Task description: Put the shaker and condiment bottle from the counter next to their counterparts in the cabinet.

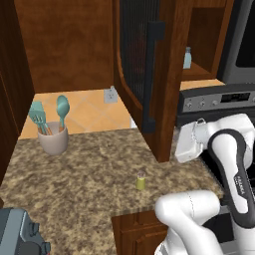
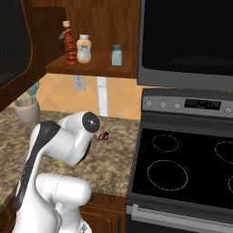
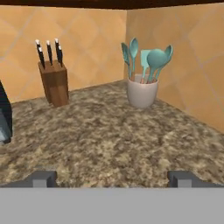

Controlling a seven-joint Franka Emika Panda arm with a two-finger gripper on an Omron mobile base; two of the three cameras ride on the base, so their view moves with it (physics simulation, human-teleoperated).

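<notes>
Speckled brown granite is what you see across the lower left of the left base view: the counter (image 1: 89,164), with the shaker (image 1: 141,181) standing upright near its front edge, just left of the white arm. At the frame's left a pale crock of teal utensils (image 1: 53,137) stands against the tiled wall. In the right base view, look to the upper left: the open cabinet (image 2: 91,68) shelf carries the condiment bottle (image 2: 69,43), a cream-coloured bottle (image 2: 83,49) just right of it, and the pale blue counterpart (image 2: 117,55) further right, apart from both. Red-handled scissors (image 2: 105,134) lie on the granite at centre left, beside the black stove (image 2: 182,168). In the hand view the gripper (image 3: 113,178) hangs with its two dark fingertips (image 3: 41,177) spread wide at the bottom corners, nothing between them; ahead you have bare granite, the crock at upper right and a wooden knife block (image 3: 54,81) at upper left.
</notes>
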